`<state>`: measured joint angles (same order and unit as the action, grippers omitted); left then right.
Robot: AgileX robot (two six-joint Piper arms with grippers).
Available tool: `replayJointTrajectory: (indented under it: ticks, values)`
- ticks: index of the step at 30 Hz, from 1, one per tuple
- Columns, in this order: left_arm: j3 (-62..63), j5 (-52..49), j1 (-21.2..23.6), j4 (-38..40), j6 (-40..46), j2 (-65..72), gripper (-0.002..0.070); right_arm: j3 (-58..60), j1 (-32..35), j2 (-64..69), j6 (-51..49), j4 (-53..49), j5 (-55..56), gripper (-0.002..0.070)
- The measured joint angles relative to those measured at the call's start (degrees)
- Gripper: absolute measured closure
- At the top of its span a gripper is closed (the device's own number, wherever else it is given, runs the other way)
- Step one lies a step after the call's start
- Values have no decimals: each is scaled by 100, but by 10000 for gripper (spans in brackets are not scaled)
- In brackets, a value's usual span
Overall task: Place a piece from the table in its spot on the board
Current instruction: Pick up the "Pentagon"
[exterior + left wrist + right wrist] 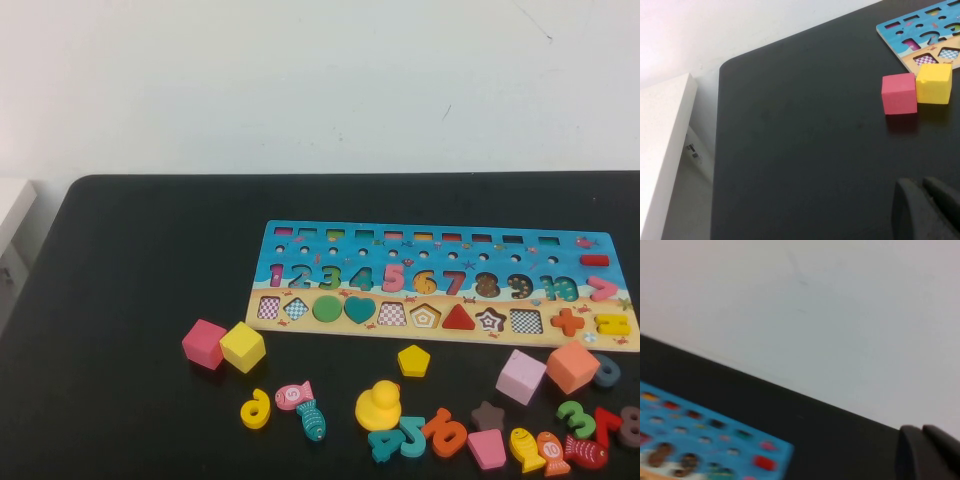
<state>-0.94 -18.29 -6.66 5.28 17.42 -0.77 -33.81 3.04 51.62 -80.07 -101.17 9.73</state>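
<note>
Piece [413, 360], yellow pentagon, lies on table [130, 260] just near of board [440, 285], below pentagon slot [425, 316], duck [379, 405] nearer still. High view shows neither arm. My left gripper [925, 210] over table's left part, pink cube [899, 93] and yellow cube [934, 83] ahead; fingers: closed. My right gripper [927, 455] pressed together, holding nothing, raised well above table height.
</note>
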Motion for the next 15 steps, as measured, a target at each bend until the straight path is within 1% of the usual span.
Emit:
replayJointTrajectory:
  ticks: [4,5,7,11,15]
  values:
    - [0,0,0,0,0,0,677,-10,0,229,606,85,-1238,657]
    - [0,0,0,0,0,0,677,-12,0,327,891,251,-1596,658]
    - [0,0,0,0,0,0,677,-22,0,536,1659,1003,-2205,657]
    - [0,0,0,0,0,0,677,-34,0,945,3915,3652,-3158,658]
    - [0,0,0,0,0,0,677,-34,-144,1190,5982,6590,-3592,658]
